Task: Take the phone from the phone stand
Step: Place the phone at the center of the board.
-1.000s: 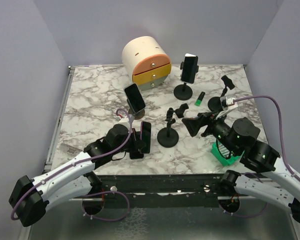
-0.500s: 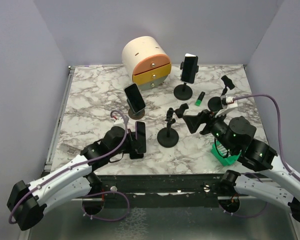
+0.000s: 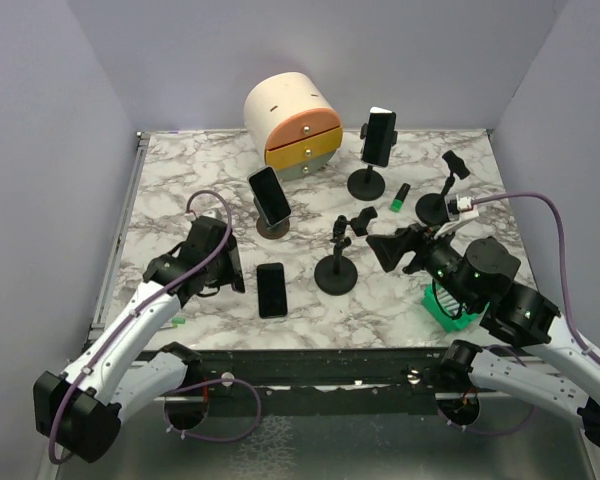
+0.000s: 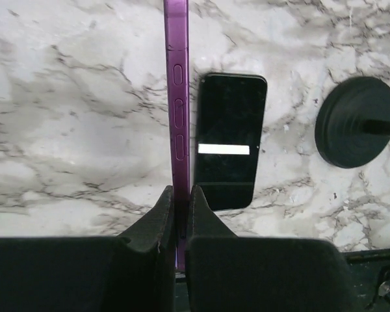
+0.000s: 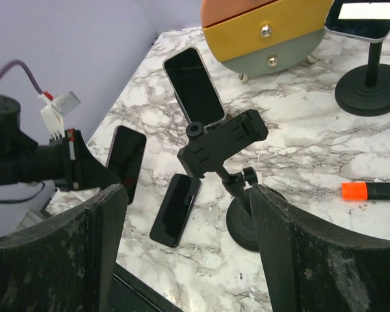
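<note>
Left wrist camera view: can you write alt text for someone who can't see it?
The left claw pinches a purple phone edge-on, its side buttons showing, above a marble table. A black phone lies flat on the table just right of it, and a round black stand base sits at the far right.

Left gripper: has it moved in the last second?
Yes. The left gripper swung left, away from the empty stand, shut on a phone.

Four phones (image 3: 271, 290) (image 3: 268, 195) (image 3: 380, 136) (image 4: 179, 130), four stands (image 3: 335, 272) (image 3: 273, 229) (image 3: 367, 184) (image 3: 432, 208)
</note>
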Robot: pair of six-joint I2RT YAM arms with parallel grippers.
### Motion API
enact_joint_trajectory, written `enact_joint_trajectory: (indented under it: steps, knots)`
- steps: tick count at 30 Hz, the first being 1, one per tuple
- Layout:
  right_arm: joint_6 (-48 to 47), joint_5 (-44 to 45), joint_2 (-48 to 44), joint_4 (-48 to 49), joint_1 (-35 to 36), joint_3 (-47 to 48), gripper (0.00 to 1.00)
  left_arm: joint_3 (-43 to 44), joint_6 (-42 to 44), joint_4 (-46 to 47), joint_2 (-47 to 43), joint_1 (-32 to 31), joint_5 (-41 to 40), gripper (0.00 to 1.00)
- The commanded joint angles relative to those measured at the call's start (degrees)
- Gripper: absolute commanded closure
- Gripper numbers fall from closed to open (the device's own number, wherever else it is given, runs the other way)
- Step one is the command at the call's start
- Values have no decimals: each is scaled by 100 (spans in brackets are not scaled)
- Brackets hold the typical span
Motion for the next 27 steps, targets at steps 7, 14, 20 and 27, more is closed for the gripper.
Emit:
enact_joint_trajectory:
  steps: [7, 14, 20, 27]
  knots:
    - [-2, -316, -338, 346, -4, -380, 19, 503, 713, -954, 568, 588, 1001, 100]
    - [-55, -298, -466, 302, -4, -400, 19, 328, 902, -741, 839, 727, 1365, 100]
    - [-60, -293, -447, 324, -4, -442, 19, 106, 666, -517, 957, 763, 1555, 100]
    - [-29, -302, -421, 390, -4, -495, 18, -120, 391, -125, 954, 766, 1599, 100]
